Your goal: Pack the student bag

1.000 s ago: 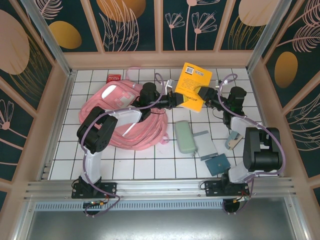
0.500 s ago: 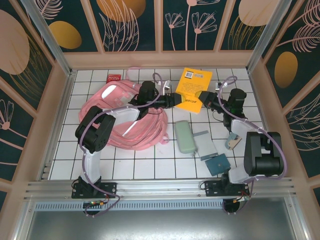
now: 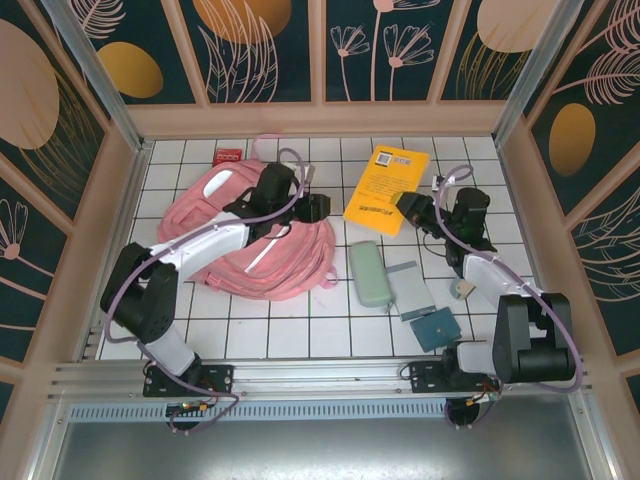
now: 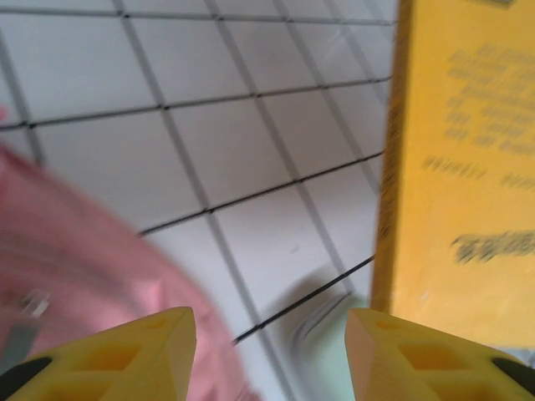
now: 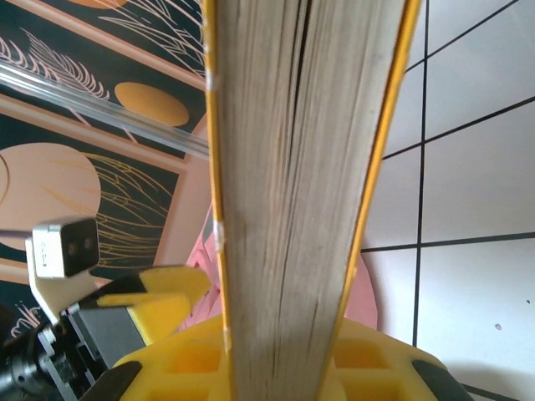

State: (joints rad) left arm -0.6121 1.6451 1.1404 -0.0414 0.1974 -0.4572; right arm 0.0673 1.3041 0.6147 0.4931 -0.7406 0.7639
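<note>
**Pink student bag: packing judged barely begun**

Slumped at left centre of frame, with no item seen inside. Yellow book clamped edge-on in right pincer, just right of bag. Left pincer half spread and empty at bag's right edge. Green case and teal wallet loose on surface, to be packed.

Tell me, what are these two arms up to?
They are packing a pink student bag, which lies on the tiled table. The right hand is clamped on the edge of a yellow book beside the bag. The left hand hangs open and empty between bag and book. A green case lies nearby.
</note>
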